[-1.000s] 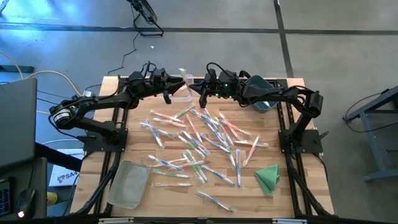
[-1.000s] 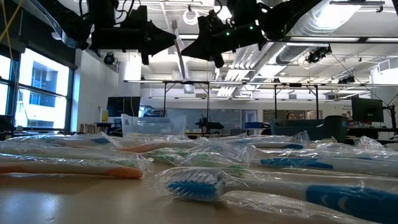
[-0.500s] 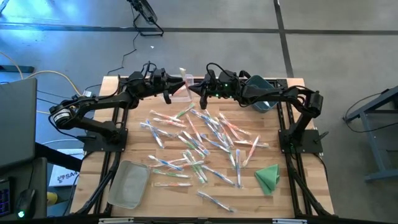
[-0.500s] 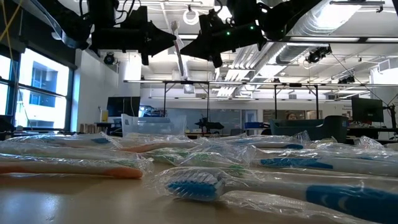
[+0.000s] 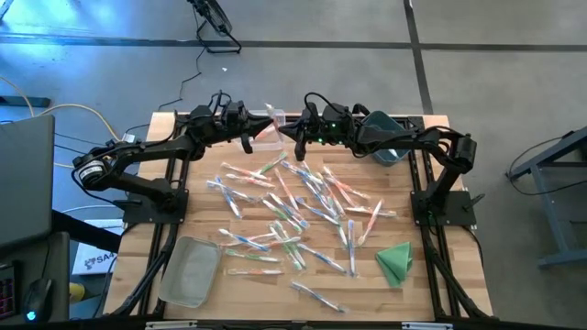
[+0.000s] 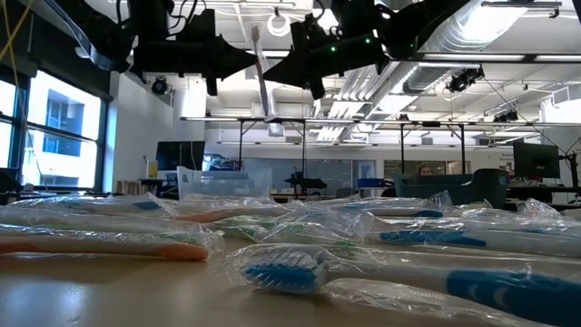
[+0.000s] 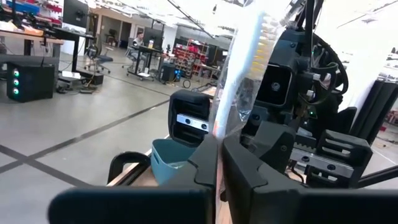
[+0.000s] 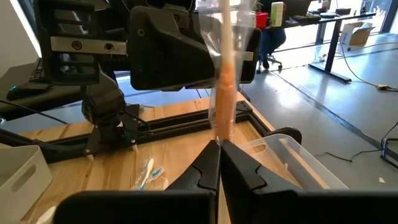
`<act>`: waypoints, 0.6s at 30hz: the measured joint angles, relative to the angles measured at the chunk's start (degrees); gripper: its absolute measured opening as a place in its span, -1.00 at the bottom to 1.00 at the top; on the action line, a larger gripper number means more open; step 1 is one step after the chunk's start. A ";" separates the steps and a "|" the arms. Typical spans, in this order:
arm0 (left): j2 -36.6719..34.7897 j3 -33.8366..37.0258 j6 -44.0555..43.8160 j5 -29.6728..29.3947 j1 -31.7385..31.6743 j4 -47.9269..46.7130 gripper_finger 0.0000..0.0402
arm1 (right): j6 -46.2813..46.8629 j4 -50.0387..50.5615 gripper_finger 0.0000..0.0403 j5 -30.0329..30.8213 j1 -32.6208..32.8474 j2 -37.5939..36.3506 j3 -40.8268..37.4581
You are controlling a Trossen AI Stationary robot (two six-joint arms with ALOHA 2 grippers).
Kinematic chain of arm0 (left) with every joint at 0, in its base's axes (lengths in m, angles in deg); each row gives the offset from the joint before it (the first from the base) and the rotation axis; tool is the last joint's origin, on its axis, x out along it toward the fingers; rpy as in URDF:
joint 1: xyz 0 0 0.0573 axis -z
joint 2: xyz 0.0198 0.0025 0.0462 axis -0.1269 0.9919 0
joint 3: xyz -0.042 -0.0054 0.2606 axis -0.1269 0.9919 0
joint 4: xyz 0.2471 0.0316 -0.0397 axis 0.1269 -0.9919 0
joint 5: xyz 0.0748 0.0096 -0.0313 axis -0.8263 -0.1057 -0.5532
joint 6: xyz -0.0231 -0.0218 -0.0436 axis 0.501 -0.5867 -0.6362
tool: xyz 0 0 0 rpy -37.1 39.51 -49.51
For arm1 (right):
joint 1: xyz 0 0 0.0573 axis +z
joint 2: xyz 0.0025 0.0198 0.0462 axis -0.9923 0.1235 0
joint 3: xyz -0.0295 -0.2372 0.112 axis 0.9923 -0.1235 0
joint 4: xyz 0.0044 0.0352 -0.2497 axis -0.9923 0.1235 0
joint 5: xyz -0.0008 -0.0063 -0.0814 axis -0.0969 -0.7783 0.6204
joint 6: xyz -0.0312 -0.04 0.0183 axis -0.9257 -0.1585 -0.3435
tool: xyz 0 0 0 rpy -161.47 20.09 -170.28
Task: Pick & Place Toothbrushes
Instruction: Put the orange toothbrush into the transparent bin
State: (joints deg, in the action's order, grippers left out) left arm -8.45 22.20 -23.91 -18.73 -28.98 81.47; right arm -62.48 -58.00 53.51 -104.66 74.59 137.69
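Observation:
One wrapped toothbrush with an orange handle stands nearly upright in the air above the table's far middle, bristle head up. My left gripper is shut on it from the left, and my right gripper is shut on it from the right. Several more wrapped toothbrushes lie scattered flat on the wooden table. My left gripper pinches the wrapped toothbrush's shaft between its two fingers, somewhat below the bristle head. The fingers come about level from the table's left and lie across the brush. The brush is lifted clear and nearly upright. My right gripper pinches the orange handle through the wrapper between its two fingers. The fingers reach in about level from the table's right, across the brush. The brush's lower end hangs free below both grippers, well above the table.
A clear bin sits at the far edge under the grippers, and a teal bin at the far right. A clear tray lies near left, and a folded green cloth near right.
My left gripper has shut on the toothbrush that my right gripper was holding up. Both arms have kept their places, and the brush stays upright between them.

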 joint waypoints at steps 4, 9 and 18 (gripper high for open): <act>0.00 0.00 0.00 -0.02 -0.05 -0.02 -1.00 | -0.34 -0.13 -0.98 -0.91 0.02 0.00 0.00; 0.00 0.00 0.00 -0.02 -0.09 -0.02 -1.00 | -0.31 -0.17 -0.98 -2.10 0.00 0.00 0.00; 0.00 0.00 1.15 -1.77 -0.10 0.09 -1.00 | -0.44 -0.83 -0.98 -1.71 -0.63 0.00 0.00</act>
State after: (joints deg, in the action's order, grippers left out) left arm -8.45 22.20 -22.76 -20.51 -29.08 81.57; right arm -62.92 -58.82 51.80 -105.30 74.59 137.69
